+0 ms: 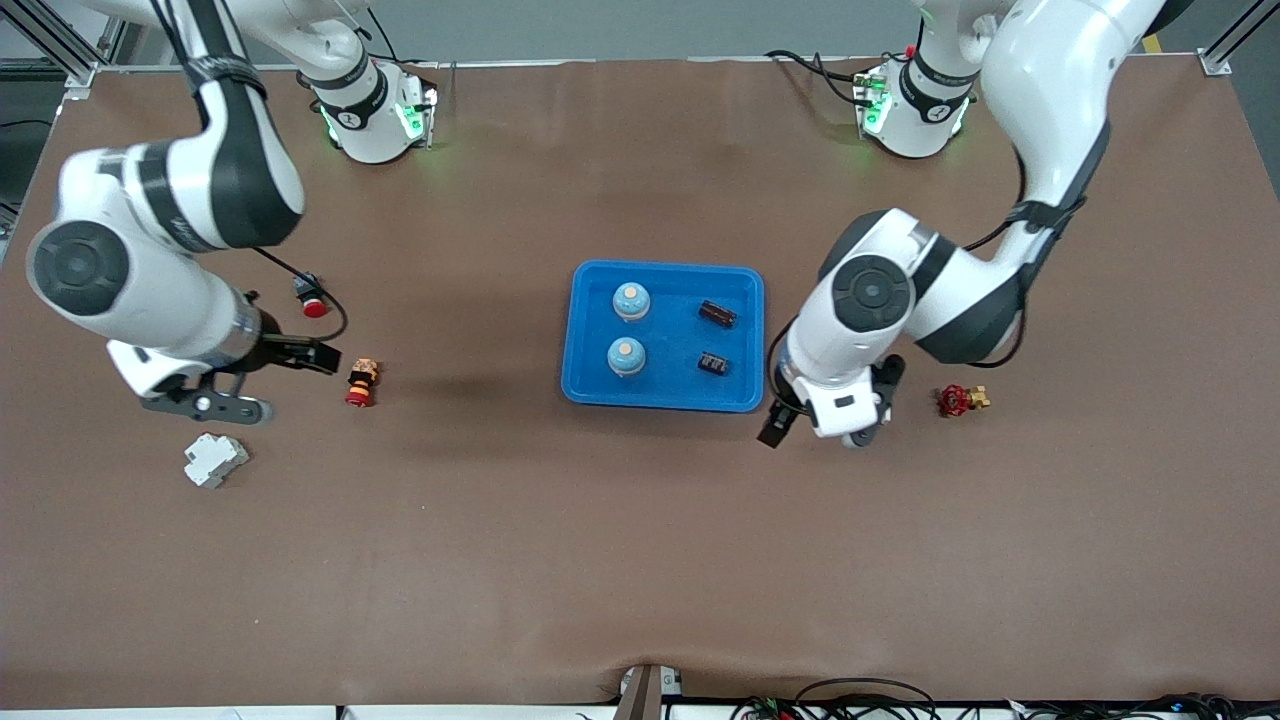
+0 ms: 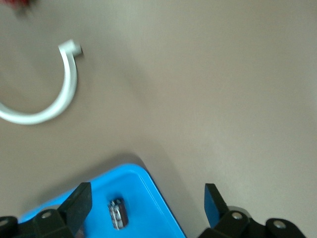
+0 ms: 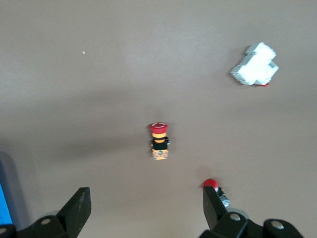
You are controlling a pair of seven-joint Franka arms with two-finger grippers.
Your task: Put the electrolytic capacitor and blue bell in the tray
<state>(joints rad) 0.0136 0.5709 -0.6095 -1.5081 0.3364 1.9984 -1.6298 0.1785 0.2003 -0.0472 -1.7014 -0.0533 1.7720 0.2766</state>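
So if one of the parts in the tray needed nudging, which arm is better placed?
Probably the left. Its gripper, open, hangs right beside the blue tray, whose corner and one capacitor show in its wrist view. The right gripper, also open, is over bare table beside the red push-button, well away from the tray.

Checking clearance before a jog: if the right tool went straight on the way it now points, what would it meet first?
Probably the small red-capped push button with the orange base, lying alone on the brown table, roughly midway between the right tool's open fingers; depth is unclear.
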